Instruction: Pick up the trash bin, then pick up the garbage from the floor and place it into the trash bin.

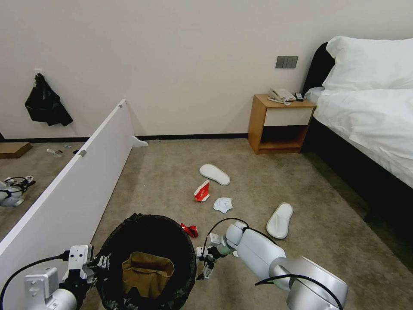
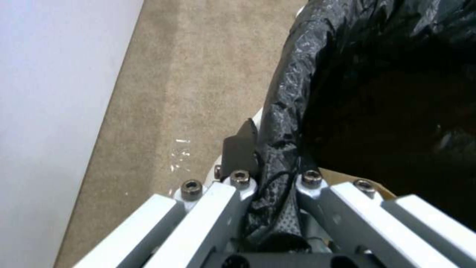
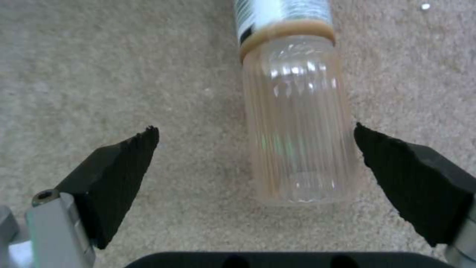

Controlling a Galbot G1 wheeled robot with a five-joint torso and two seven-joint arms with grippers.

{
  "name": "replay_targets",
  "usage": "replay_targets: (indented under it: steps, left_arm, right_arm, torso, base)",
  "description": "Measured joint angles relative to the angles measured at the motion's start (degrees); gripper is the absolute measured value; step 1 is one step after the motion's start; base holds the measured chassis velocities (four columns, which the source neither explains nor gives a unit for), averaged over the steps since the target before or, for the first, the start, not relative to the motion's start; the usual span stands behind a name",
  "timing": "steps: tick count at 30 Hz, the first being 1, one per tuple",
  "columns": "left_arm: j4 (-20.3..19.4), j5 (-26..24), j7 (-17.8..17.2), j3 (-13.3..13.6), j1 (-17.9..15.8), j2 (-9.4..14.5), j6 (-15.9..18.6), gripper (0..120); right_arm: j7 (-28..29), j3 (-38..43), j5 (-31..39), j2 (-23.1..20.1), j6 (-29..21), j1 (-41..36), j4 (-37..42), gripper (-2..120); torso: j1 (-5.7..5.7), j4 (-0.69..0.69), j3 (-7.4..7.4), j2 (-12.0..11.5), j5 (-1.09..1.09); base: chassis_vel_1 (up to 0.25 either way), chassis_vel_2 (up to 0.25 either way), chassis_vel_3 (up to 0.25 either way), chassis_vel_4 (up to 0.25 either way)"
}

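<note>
Left gripper [image 2: 270, 178] clamped on round black-bagged trash bin [image 1: 148, 241] rim; beside that bin, right gripper [image 3: 255, 149] spread wide around clear ribbed plastic bottle [image 3: 297, 123] lying on carpet.

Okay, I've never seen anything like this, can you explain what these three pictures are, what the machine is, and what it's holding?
It is a wheeled robot with two arms. The wide picture comes from its head camera, looking down at a carpeted bedroom floor. The other two come from cameras on its wrists.

The left gripper is clamped on the rim of the round trash bin lined with a glossy black bag; a crumpled brown paper bag already lies inside.

The right gripper is open, low over the carpet, its fingers either side of a clear ribbed plastic bottle.

Two white slippers, a red-and-white carton, a white tissue and a red wrapper lie about.
</note>
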Motion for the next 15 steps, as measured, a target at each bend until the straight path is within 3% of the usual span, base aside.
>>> replay_targets:
  steps: [3, 9, 15]
  left_arm:
    - [-0.01, -0.03, 0.01, 0.00, -0.03, 0.07, 0.01, 3]
    - [-0.01, -0.06, 0.05, 0.06, 0.04, 0.10, 0.02, 3]
    - [-0.01, -0.07, 0.07, 0.15, -0.01, 0.08, 0.02, 3]
  right_arm:
    - [0.26, 0.03, -0.16, 0.37, -0.39, -0.29, -0.14, 95]
    - [1.50, 0.12, -0.14, 0.89, -1.15, -0.41, -0.70, 68]
    - [2.42, -0.04, -0.16, 0.84, -1.54, -0.50, -0.84, 53]
  torso:
    - [0.00, 0.00, 0.00, 0.00, 0.00]
    - [0.00, 0.00, 0.00, 0.00, 0.00]
    - [0.00, 0.00, 0.00, 0.00, 0.00]
  base:
    - [0.000, 0.000, 0.000, 0.000]
    - [0.000, 0.000, 0.000, 0.000]
    - [0.000, 0.000, 0.000, 0.000]
